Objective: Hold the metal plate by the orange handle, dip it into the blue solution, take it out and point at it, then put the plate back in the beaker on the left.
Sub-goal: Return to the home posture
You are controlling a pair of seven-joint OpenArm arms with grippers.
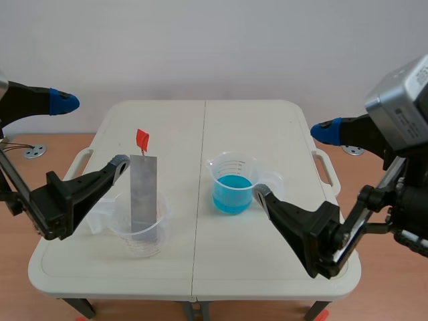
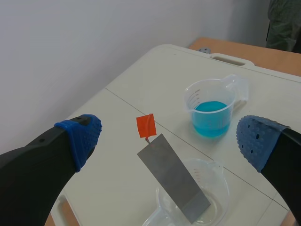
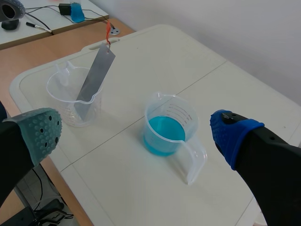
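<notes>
White folding bench (image 1: pixel 281 127) carrying two beakers, with a tool on each side.

Left tool (image 1: pixel 92 132): released, fingers spread wide, grasping nothing. It hangs above the bench, and the plate's upper half lies just ahead of it, in the gap between its two fingertips but touching neither.

Right tool (image 1: pixel 293 162): also released and empty. The filled beaker stands ahead of it and below, between the lines of its fingers and apart from both.

Clear beaker (image 1: pixel 140 234): ahead of and below the left tool, empty of liquid as far as can be seen.

Second beaker (image 1: pixel 232 180): clear, graduated, partly filled with blue solution (image 1: pixel 233 190).

Metal plate (image 1: pixel 143 190): a grey strip standing in the clear beaker, its lower end on the bottom and its body leaning on the rim.

Orange handle (image 1: pixel 142 140): a small tab at the plate's upper end, free of any finger and close ahead of the left tool.

Progress, as judged: no grasp, dip or pointing is under way. The layout fits the start, with every step left, though a finished run would look the same.
</notes>
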